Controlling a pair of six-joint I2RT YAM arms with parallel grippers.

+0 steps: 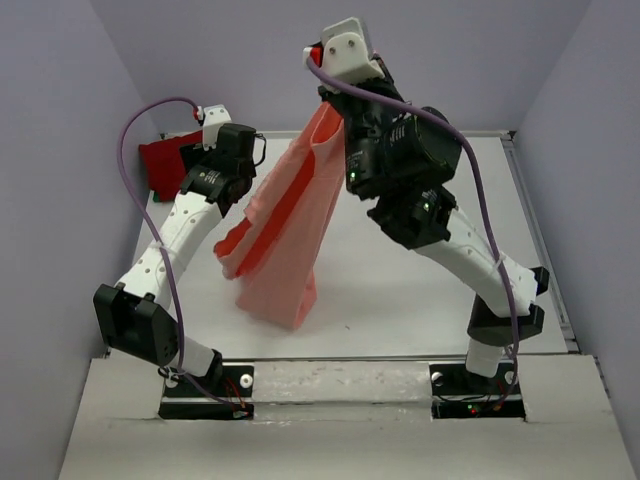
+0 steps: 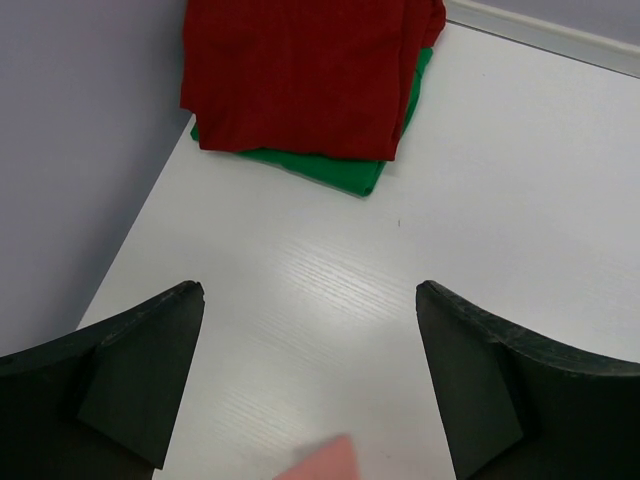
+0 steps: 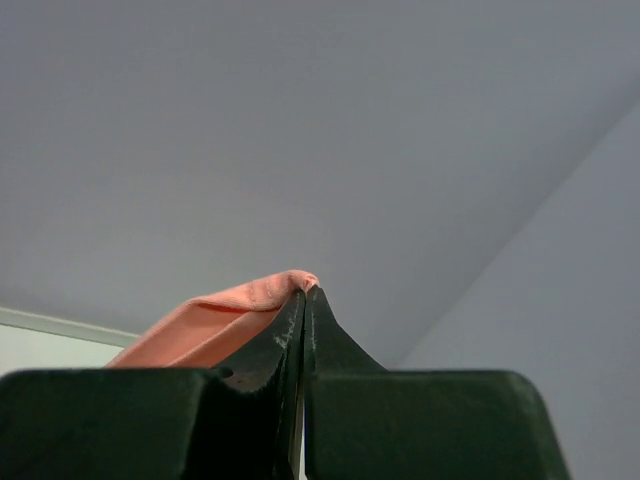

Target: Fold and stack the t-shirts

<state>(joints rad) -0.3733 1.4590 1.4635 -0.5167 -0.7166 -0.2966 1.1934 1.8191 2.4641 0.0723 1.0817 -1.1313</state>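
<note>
Both arms reached over the white desk (image 2: 500, 200). The right gripper (image 3: 305, 295) was clenched on an edge of the pink shirt (image 1: 290, 230), held high so that the cloth hung down over the middle of the desk. The left gripper (image 2: 310, 300) stood wide apart, grasping nothing, near the far left corner, where the dark red shirt (image 2: 300, 70) lay folded on the green shirt (image 2: 340, 170). Pale lilac walls (image 2: 70, 150) closed the desk in.

Looks like a robotics lab test cell to me, not anybody's home. I'm driving a left arm (image 1: 170, 240) and a right arm (image 1: 480, 265) bolted on black plates (image 1: 205, 395) at the near edge of a bare white desk (image 1: 400, 290). Plain lavender-grey walls (image 1: 60, 150) box it in on three sides, and purple cables (image 1: 124, 150) loop loose along the arms.
</note>
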